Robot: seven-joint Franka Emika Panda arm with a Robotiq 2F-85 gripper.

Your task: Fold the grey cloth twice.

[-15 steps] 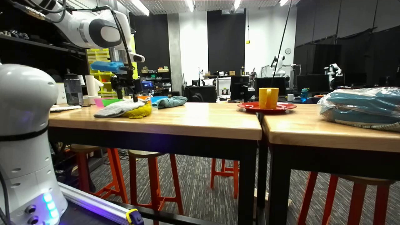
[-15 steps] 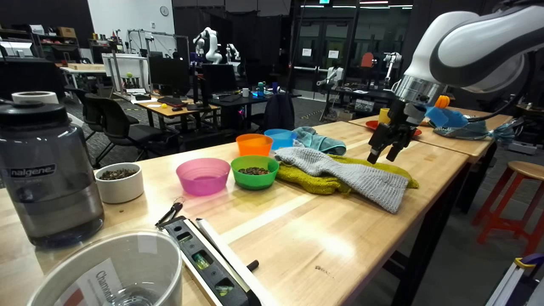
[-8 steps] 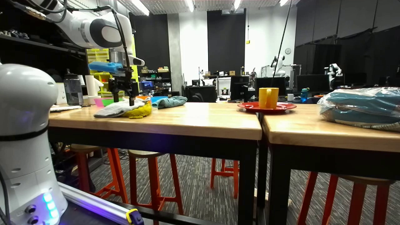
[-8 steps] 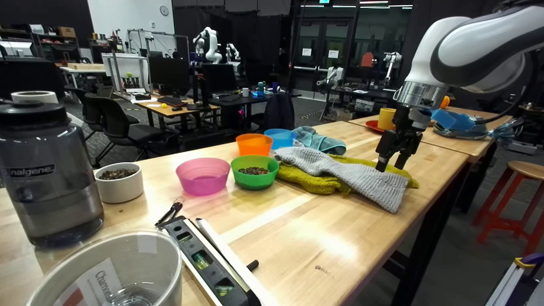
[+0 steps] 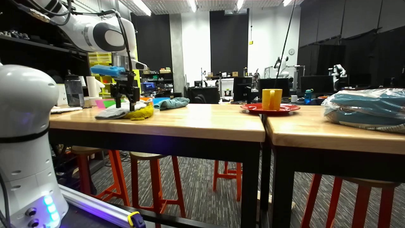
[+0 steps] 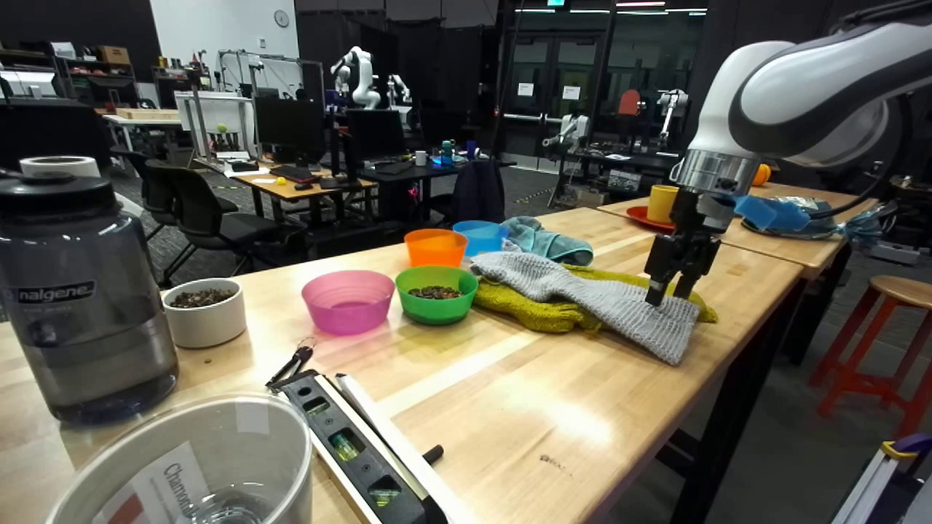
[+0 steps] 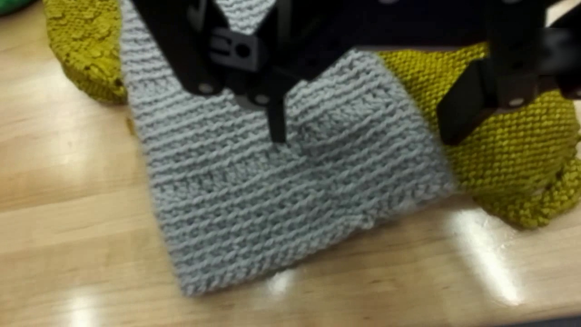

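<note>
In an exterior view, a green bowl (image 6: 437, 311) is sitting left of the grey cloth (image 6: 620, 303), which is lying across a yellow-green cloth (image 6: 531, 311), the gripper (image 6: 668, 294) is pointing down at the grey cloth's right end, fingers (image 6: 655, 289) standing apart

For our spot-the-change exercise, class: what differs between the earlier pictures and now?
The hand has come down toward the grey cloth; its jaws look slightly narrower, though open. Whether it touches is unclear. Nothing is visibly gripped or let go. The grey cloth, the yellow-green cloth partly under it and the green bowl stay as they were.
</note>
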